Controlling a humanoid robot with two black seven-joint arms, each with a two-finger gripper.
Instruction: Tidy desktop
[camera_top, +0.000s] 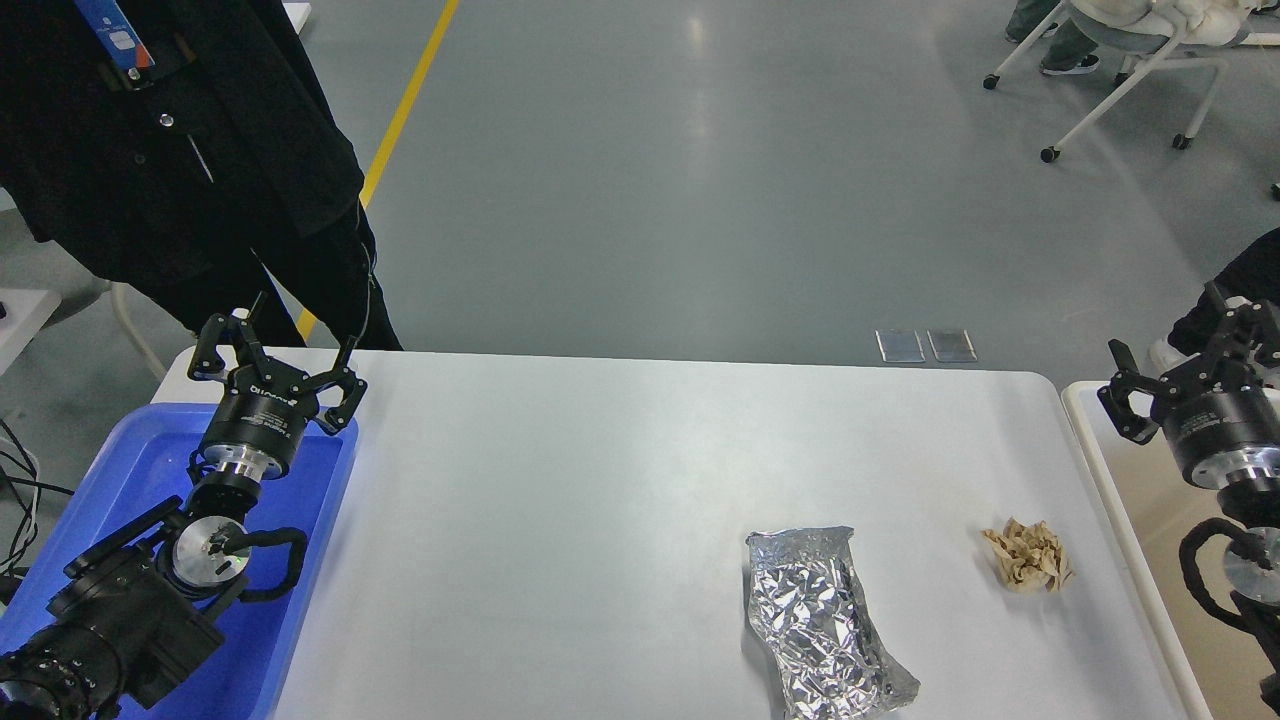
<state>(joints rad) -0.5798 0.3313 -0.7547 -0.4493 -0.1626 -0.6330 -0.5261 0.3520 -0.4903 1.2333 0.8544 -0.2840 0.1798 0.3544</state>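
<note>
The white desktop (600, 500) fills the middle of the head view. A crumpled silver foil wrapper (822, 622) lies on it at the lower right. A small wad of crumpled tan paper (1028, 556) sits to the right of the foil. My left gripper (272, 362) hangs open and empty over the far end of the blue tray (310, 560) at the left. My right gripper (1190, 362) is open and empty above the beige-white bin (1110, 500) at the right edge, well clear of both items.
A person in black clothes (200, 150) stands just behind the table's far left corner. Grey floor with a yellow line (410, 95) lies beyond. A wheeled chair (1130, 70) stands at the top right.
</note>
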